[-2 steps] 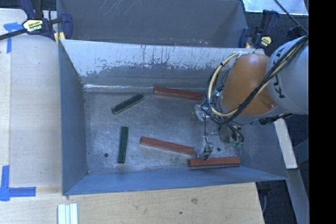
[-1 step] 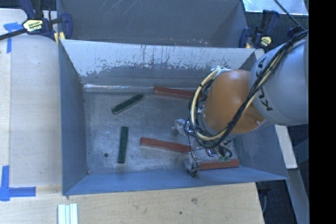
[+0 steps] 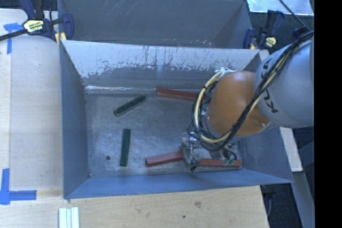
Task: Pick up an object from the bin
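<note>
Claw (image 3: 192, 160) sits low at about 5 o'clock in the bin (image 3: 72, 115), right at the end of a reddish-brown stick (image 3: 163, 158) lying flat there. I'd guess that's the pick. Can't tell if it's spread or pinching. Also inside: upright green stick (image 3: 124, 147) at 8, slanted green stick (image 3: 130, 105) at 10, red stick (image 3: 176, 94) at 12.

Five sticks lie in the grey metal bin (image 3: 72, 131). Two are green sticks (image 3: 130, 105) (image 3: 125, 147) and three are reddish-brown sticks (image 3: 176, 94) (image 3: 164, 158) (image 3: 222, 164), the last partly hidden beneath the robot's arm at front right.
</note>
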Available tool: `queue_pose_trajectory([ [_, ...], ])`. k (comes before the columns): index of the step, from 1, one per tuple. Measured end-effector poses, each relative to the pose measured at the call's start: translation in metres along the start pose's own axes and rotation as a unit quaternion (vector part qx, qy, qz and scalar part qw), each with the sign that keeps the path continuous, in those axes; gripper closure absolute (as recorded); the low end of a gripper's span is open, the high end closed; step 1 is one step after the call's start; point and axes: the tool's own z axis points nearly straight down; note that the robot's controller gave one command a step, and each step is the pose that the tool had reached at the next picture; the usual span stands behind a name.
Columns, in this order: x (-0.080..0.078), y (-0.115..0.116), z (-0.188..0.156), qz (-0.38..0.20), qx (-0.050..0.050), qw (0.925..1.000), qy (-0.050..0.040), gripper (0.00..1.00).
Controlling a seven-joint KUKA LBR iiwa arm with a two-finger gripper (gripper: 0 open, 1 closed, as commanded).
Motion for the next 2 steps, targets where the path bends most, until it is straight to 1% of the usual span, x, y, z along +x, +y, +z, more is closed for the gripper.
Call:
queue_pose_trajectory([
  [1, -0.0011, -0.0003, 0.0007, 0.0, 0.001, 1.0, -0.003, 0.0],
  [2, -0.0006, 0.0004, 0.0005, -0.001, 0.0, 1.0, -0.0022, 1.0],
])
